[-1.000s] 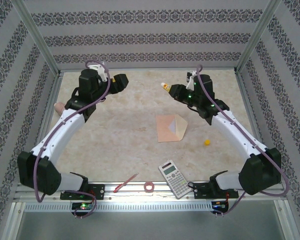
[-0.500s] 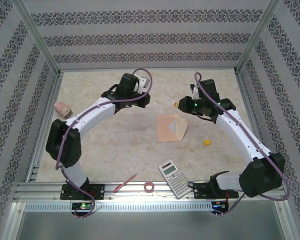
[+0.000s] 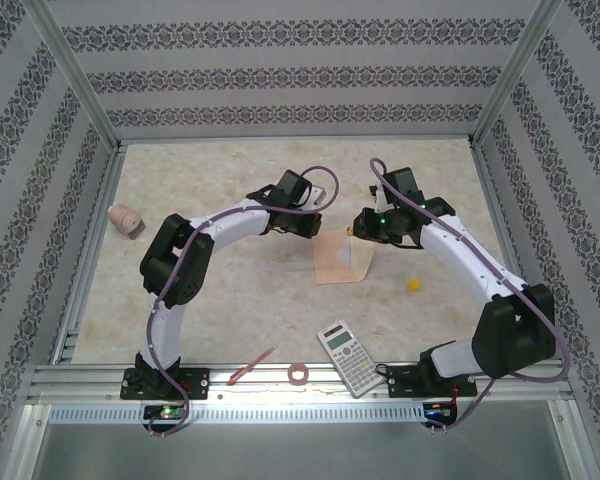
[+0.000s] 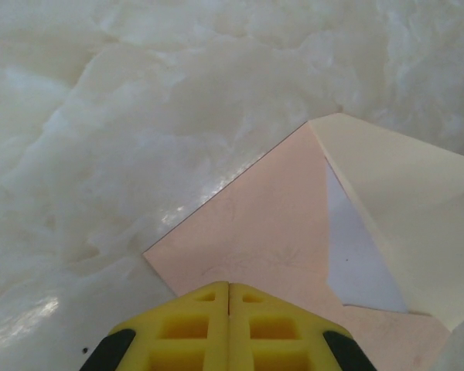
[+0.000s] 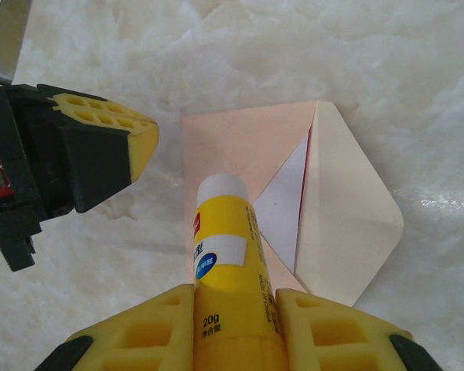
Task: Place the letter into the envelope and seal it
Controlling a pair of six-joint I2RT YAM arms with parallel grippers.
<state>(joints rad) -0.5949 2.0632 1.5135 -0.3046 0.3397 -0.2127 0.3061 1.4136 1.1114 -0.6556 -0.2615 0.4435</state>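
A cream, marble-patterned bench (image 3: 250, 300) fills the middle of the top view, glossy enough to catch pale glare. Papered walls enclose it (grey bands alternating with dark floral stripes): back wall (image 3: 300, 75) across the top, left wall (image 3: 20, 180), right wall (image 3: 580, 150). Aluminium posts (image 3: 75, 75) slant at the upper corners, and a slotted rail (image 3: 300, 412) crosses the bottom.

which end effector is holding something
The right end effector: it grips a yellow glue stick by the envelope. The left end effector is shut and empty.
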